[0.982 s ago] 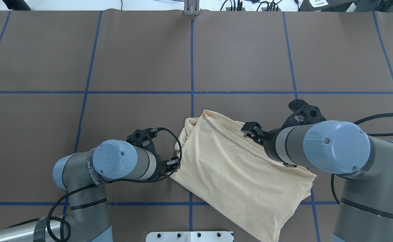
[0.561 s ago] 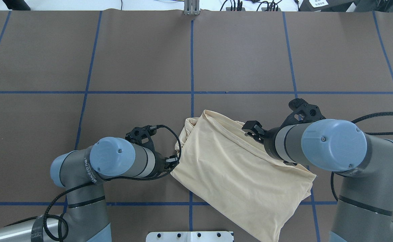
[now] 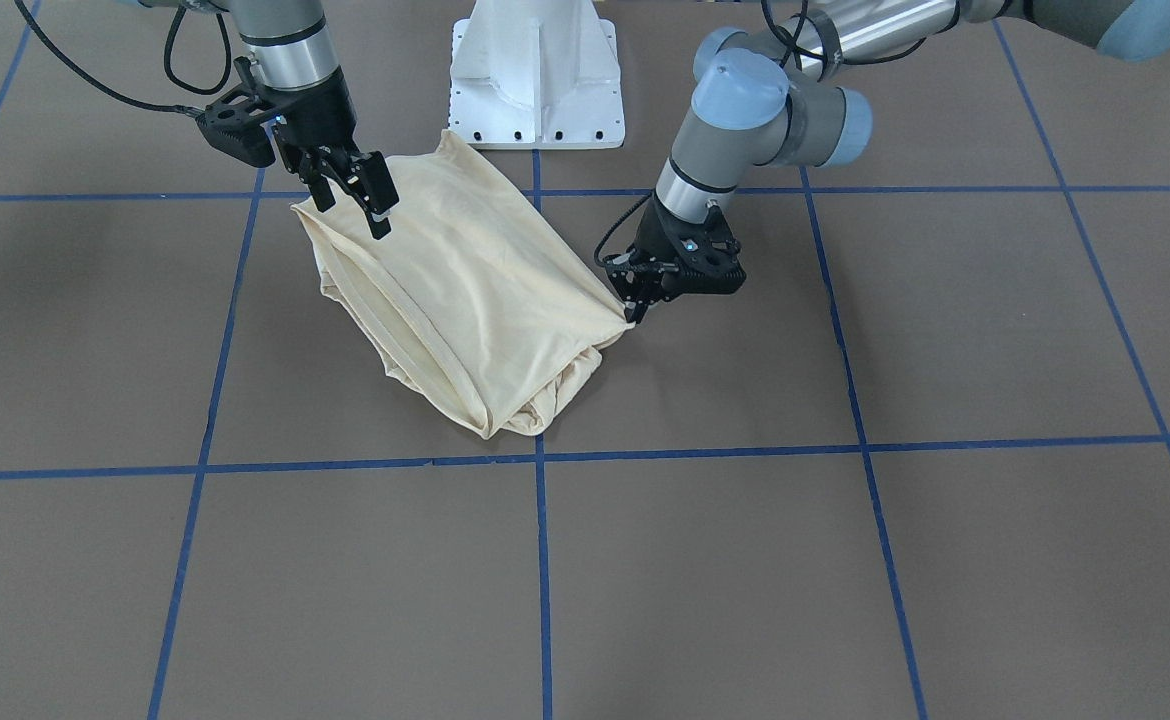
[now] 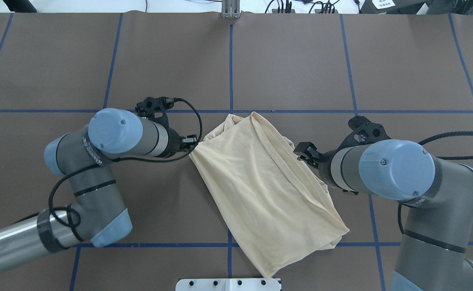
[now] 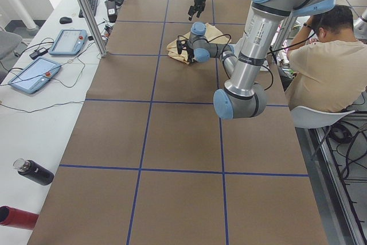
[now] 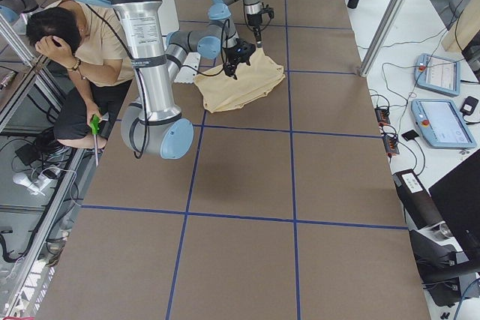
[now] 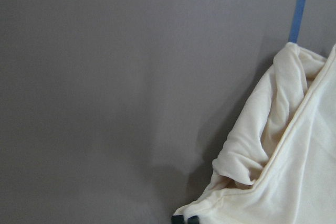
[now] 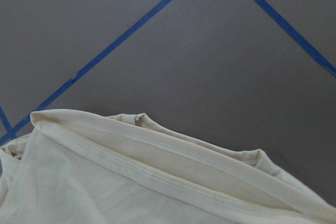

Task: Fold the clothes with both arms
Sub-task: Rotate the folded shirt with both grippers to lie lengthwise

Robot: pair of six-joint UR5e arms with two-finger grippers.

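T-shirt [image 4: 260, 190] corner farther out (left gripper [image 4: 192, 142])

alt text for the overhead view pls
A folded cream shirt lies on a brown table with blue grid lines. The left end effector pinches its left corner; the right end effector sits open at its right edge.

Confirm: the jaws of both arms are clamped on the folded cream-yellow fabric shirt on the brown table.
Not both. Only the jaws of the left arm are clamped, on a corner of the cream-yellow shirt; the exterior front-facing view shows those of the right arm open over its other edge.
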